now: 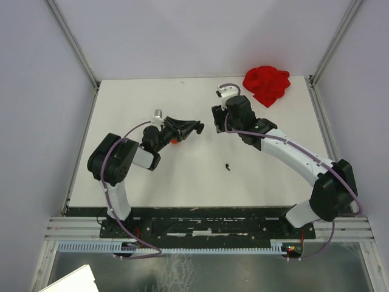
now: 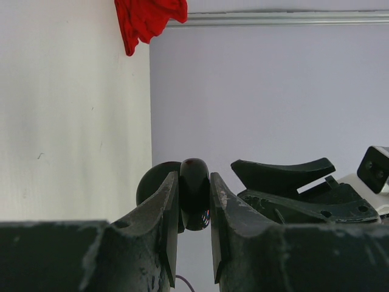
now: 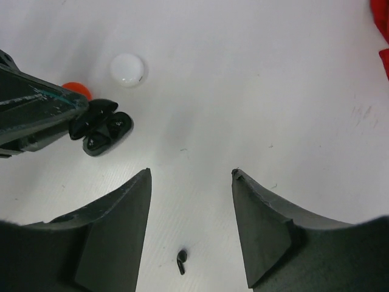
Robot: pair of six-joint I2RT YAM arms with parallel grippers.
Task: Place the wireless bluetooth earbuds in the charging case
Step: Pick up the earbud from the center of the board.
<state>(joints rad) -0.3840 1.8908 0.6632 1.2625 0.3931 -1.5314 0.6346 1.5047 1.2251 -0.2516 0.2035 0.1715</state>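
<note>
While the white worktop (image 1: 182, 182) carries a red cloth (image 1: 266, 85) at its far right corner, we see our right hand (image 3: 191, 175) gaping wide and empty and our left hand (image 1: 195, 128) clamped tight on the black case (image 2: 194, 194). A white disc (image 3: 127, 69) and a red disc (image 3: 78, 90) sit beside the left hand, and one black earbud (image 3: 181, 260) lies on the worktop, apart from the case.

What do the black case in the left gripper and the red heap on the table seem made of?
The black case: probably hard plastic, glossy, since light glints off its smooth curve. The red heap: likely soft cloth, matte, given its crumpled folds.
</note>
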